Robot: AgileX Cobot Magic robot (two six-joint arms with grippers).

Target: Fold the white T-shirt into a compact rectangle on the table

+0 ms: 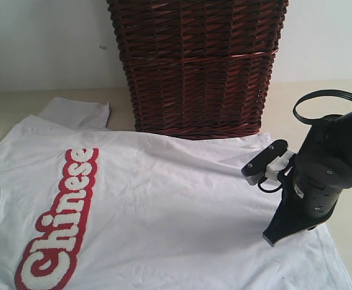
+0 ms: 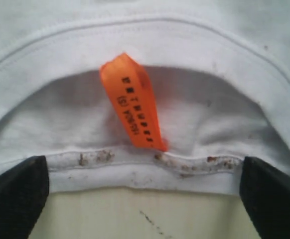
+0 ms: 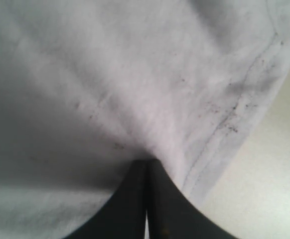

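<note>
The white T-shirt (image 1: pixel 164 205) lies flat on the table (image 1: pixel 13 103), its red-outlined "Chinese" lettering (image 1: pixel 61 220) facing up. In the left wrist view the back of the collar (image 2: pixel 145 172) shows with an orange neck tag (image 2: pixel 132 99). My left gripper (image 2: pixel 145 199) is open, one black finger (image 2: pixel 15 196) on each side of that collar edge, with nothing between them. My right gripper (image 1: pixel 271 237) is shut, tips down on the shirt near its hem at the right. Up close, the right gripper (image 3: pixel 146 167) pinches a small gather of white fabric beside the stitched hem (image 3: pixel 234 109).
A dark brown wicker basket (image 1: pixel 200 66) stands at the back, right against the shirt's far edge. One sleeve (image 1: pixel 76 112) spreads at the back left. Bare table shows at the right (image 1: pixel 345 96) and below the collar (image 2: pixel 135 219).
</note>
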